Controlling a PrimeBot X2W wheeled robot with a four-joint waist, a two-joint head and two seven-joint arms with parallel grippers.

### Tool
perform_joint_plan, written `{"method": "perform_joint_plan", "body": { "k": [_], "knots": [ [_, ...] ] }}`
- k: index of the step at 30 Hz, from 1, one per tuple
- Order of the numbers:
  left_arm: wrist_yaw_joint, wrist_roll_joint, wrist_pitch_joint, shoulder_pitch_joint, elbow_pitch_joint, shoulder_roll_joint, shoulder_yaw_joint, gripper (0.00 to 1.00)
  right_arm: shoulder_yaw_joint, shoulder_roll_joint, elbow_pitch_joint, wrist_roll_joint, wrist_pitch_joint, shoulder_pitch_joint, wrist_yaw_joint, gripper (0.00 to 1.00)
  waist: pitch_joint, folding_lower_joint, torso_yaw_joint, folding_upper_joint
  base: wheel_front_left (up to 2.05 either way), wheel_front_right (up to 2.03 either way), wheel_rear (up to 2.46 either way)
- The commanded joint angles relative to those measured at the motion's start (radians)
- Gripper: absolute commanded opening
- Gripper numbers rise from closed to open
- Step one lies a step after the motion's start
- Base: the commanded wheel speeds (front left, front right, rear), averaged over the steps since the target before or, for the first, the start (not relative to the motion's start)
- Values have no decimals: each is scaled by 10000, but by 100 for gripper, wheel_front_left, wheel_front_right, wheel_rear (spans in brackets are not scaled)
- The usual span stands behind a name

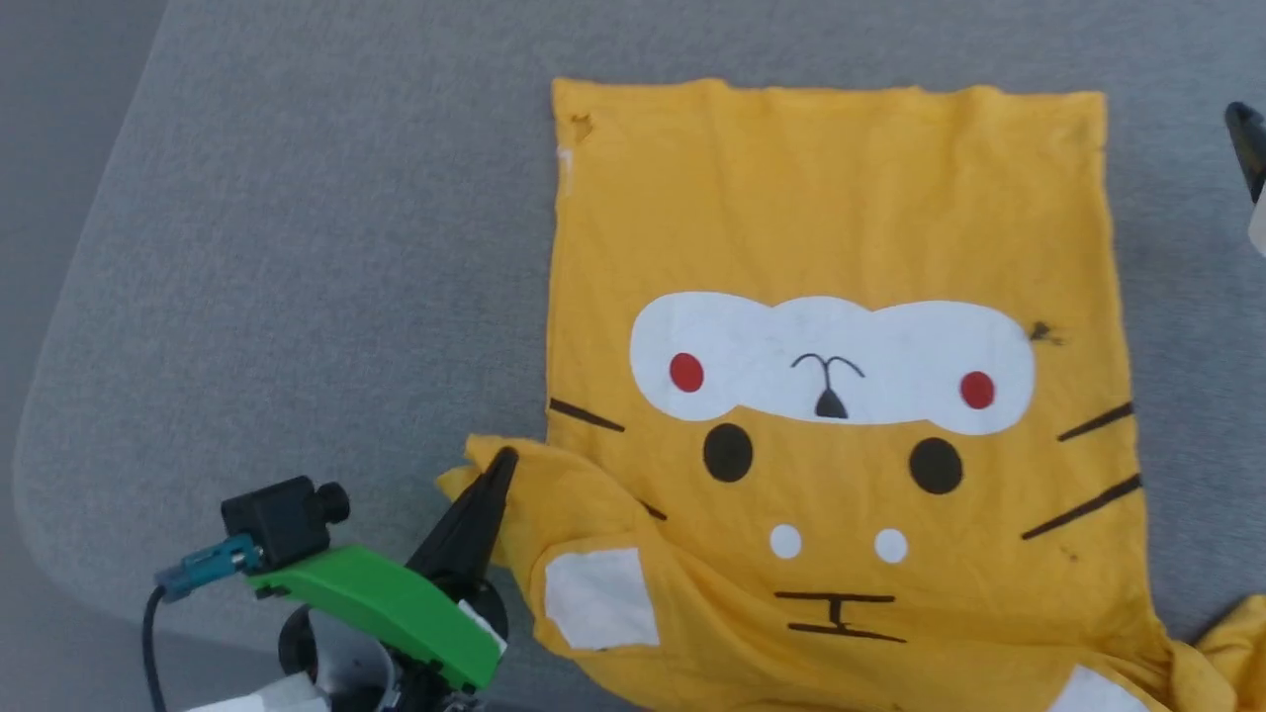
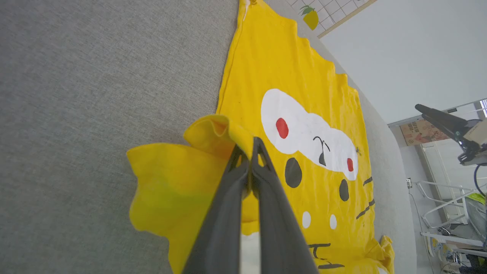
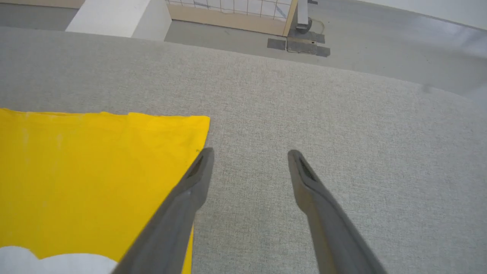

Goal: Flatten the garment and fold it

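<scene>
The garment is a yellow T-shirt lying mostly flat on the grey table, face print up, with its hem at the far side. Its near left sleeve is bunched and lifted. My left gripper is shut on that sleeve's edge; in the left wrist view the fabric curls over the closed fingertips of that gripper. My right gripper stands open over bare table just right of the garment's far hem corner, holding nothing. One of its fingers shows at the head view's right edge.
The table's rounded corner lies at the near left, with floor beyond. Past the far table edge stand a white block and a gridded panel. A cardboard box and white racks stand off to the right.
</scene>
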Motion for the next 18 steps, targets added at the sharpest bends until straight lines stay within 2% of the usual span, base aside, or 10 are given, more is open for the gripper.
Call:
{"method": "perform_joint_plan", "body": {
  "k": [1, 9, 16, 17, 18],
  "knots": [
    [-112, 63, -5, -257, 113, -72, -40, 0, 35, 0, 221, -155, 156, -226, -13, 100, 829, -1, 811, 0, 0, 0, 0],
    [-428, 31, -91, -607, 568, -331, -246, 0, 170, -262, 961, -456, 281, -708, -13, 100, 1305, -1, 1363, 0, 0, 0, 0],
    [-578, 17, -81, -914, 784, -468, -352, 0, -156, -331, 1410, -687, 185, -861, -13, 100, 1573, -1, 1649, 0, 0, 0, 0],
    [-579, 13, -89, -944, 798, -474, -336, 0, -204, -287, 1472, -668, 190, -910, -13, 97, 1615, -1, 1647, 0, 0, 0, 0],
    [-576, 9, -104, -962, 806, -478, -315, 0, -231, -253, 1502, -660, 169, -958, -13, 14, 1648, -1, 1632, 0, 0, 0, 0]
  ]
}}
